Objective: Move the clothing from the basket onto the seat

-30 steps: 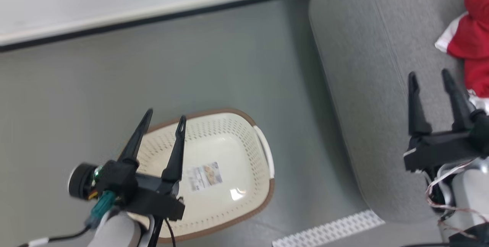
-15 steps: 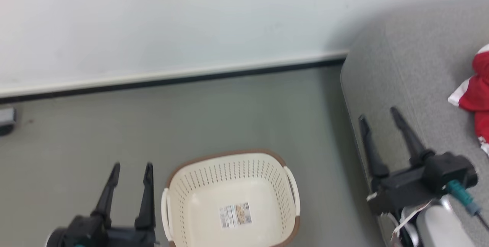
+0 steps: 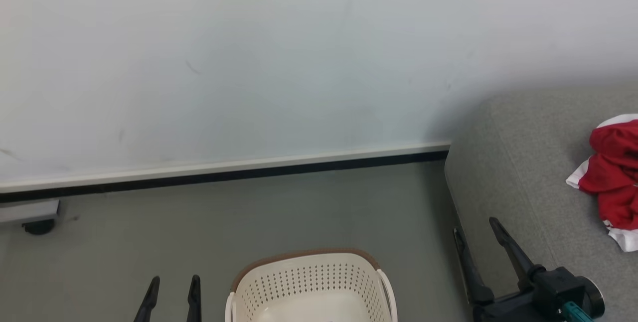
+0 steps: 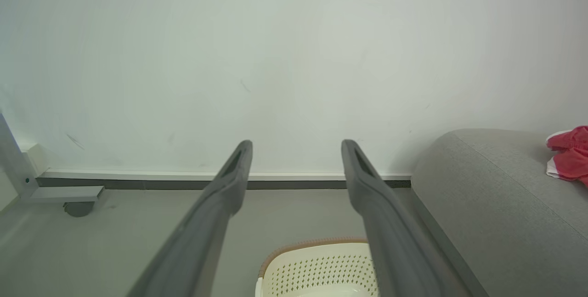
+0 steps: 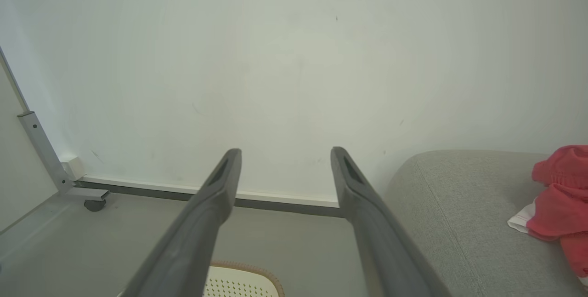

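The clothing [image 3: 610,177] lies bunched on the seat [image 3: 513,162] at 3 o'clock in the head view, red folds with white trim showing at their lower edge. It is well apart from the basket [image 3: 311,274], which stands on the grey floor [image 3: 249,212] at 6 o'clock, cut off by the frame's bottom edge.

The left gripper [image 3: 175,278] rises at 7 o'clock, just beside the basket's left handle. Its two dark fingers are spread with nothing between them. The right gripper [image 3: 474,226] sits at 5 o'clock against the seat's front corner, also parted and holding nothing.

A pale wall [image 3: 299,63] with a dark baseboard [image 3: 249,170] runs behind. A small caster [image 3: 36,226] under a grey frame shows at 9 o'clock.
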Robot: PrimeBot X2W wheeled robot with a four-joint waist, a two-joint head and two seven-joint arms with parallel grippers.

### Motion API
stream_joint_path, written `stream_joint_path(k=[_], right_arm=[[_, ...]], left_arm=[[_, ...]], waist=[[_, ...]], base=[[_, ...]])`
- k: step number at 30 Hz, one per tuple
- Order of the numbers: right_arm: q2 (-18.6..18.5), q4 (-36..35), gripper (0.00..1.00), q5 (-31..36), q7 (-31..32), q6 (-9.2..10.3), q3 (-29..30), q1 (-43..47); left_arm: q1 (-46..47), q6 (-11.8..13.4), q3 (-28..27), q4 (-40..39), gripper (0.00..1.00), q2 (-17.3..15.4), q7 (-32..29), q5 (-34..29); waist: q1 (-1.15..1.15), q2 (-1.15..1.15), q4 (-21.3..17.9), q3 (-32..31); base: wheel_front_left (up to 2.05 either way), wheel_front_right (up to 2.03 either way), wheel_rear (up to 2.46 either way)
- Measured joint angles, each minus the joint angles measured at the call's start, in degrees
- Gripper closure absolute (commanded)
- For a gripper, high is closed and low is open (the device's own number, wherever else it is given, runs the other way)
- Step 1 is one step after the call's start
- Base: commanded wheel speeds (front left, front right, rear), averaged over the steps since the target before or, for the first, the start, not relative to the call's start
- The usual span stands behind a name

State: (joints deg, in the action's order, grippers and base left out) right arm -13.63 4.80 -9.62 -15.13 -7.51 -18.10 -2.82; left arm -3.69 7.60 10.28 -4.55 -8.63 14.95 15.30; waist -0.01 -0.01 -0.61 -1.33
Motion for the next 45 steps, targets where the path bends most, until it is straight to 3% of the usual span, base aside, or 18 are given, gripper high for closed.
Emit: stream_joint_path(k=[10, 24, 25, 32, 45], right_arm=[[1.42, -0.99, 0.00, -0.41, 0.00, 0.00, 2.26, 4.84], [1.89, -1.57, 0.00, 0.18, 0.00, 0.00, 3.76, 6.96], [1.92, -1.45, 1.00, 0.16, 0.00, 0.00, 3.70, 7.01], [2.40, 2.14, 1.00, -0.11, 0.16, 0.00, 3.38, 8.83], [2.71, 4.80, 1.00, -14.72, 3.76, 0.00, 6.90, 6.59]], left_arm=[[-3.26, -4.00, -2.75, 1.55, 0.00, 1.93, 0.00, -4.24], [-3.55, -7.09, -5.04, 4.43, 0.00, 3.64, -0.01, -7.50], [-3.55, -7.05, -5.15, 4.54, 1.00, 3.65, -0.02, -7.89], [-3.59, -7.02, -4.53, 8.14, 1.00, 3.97, -0.37, -7.36], [-0.66, -8.15, -4.93, 11.90, 1.00, 4.36, -2.85, 6.81]], waist=[[0.01, 0.00, 0.29, -3.76], [0.02, 0.01, 0.33, -4.34], [0.02, 0.01, 0.36, -4.33], [0.02, 0.01, 0.36, -4.31], [0.02, 0.01, 0.39, -3.67]], base=[[0.00, 0.00, 0.00], [0.00, 0.00, 0.00], [0.00, 0.00, 0.00], [0.00, 0.00, 0.00], [0.00, 0.00, 0.00]])
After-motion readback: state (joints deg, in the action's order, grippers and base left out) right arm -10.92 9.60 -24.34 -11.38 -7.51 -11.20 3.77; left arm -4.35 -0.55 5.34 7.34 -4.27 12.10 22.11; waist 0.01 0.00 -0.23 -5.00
